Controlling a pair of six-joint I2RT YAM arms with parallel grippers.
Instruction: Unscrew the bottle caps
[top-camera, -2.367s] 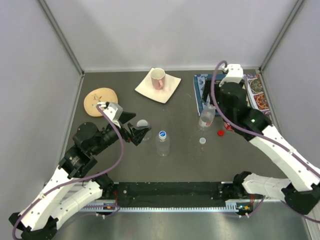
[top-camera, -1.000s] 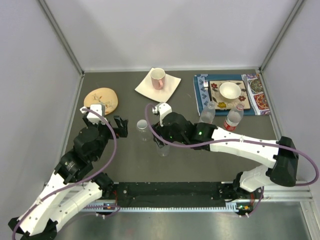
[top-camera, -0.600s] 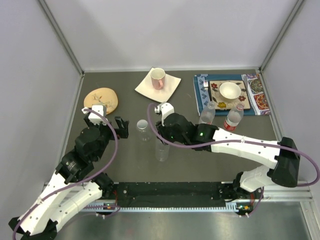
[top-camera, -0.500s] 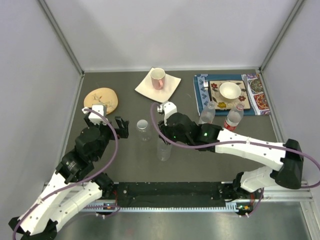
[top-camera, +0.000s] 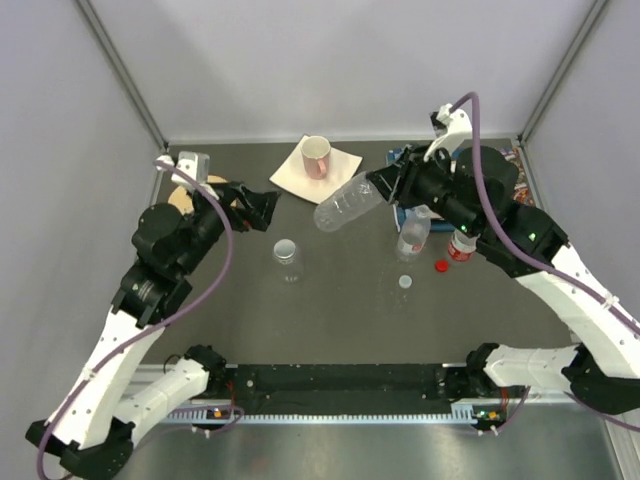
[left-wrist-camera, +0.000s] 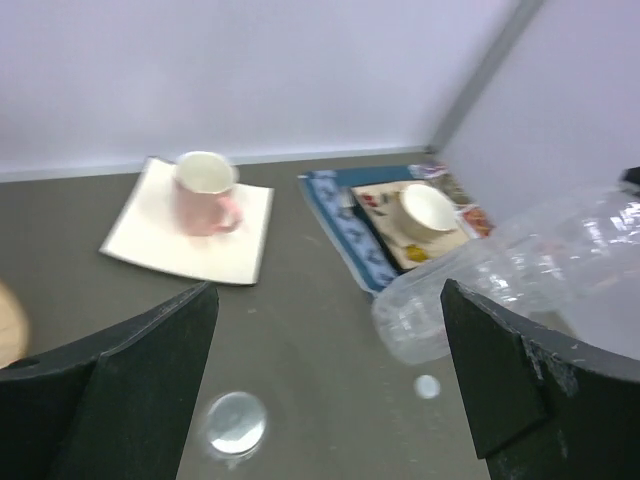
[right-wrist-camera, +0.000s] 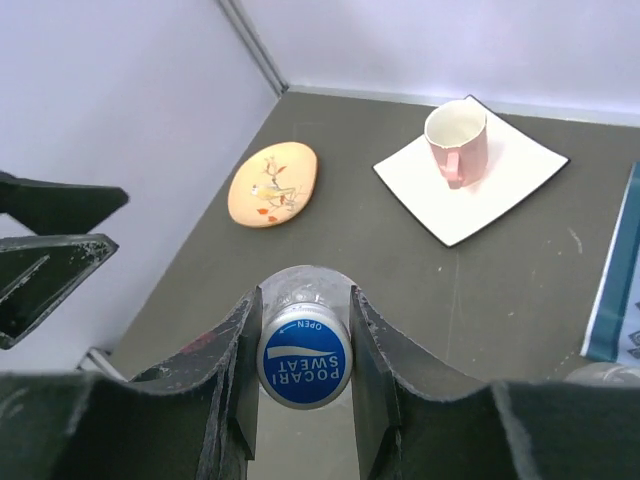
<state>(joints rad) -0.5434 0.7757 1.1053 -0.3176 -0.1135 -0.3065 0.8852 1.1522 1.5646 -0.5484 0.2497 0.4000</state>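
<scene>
My right gripper (right-wrist-camera: 304, 352) is shut on the blue cap (right-wrist-camera: 304, 362) of a clear bottle (top-camera: 345, 203), which hangs tilted in the air with its base pointing left. The left gripper (top-camera: 262, 208) is open and empty, left of that base; its fingers (left-wrist-camera: 110, 400) are clear of the bottle (left-wrist-camera: 520, 280). A squat bottle with a greyish-clear cap (top-camera: 287, 250) stands mid-table. An uncapped bottle (top-camera: 413, 232) and a red-labelled bottle (top-camera: 462, 245) stand at the right. A red cap (top-camera: 441, 266) and a white cap (top-camera: 405, 282) lie loose on the table.
A pink mug (top-camera: 317, 155) sits on a white square plate (top-camera: 340, 175) at the back. An orange oval dish (right-wrist-camera: 272, 184) lies at the back left, behind the left arm. A patterned placemat (left-wrist-camera: 345, 225) with a white bowl (left-wrist-camera: 427, 210) is at the back right.
My right gripper closed on the blue-capped bottle at mid-table, lifted it and carried it back to the right. The left gripper rose and swung toward the back.
</scene>
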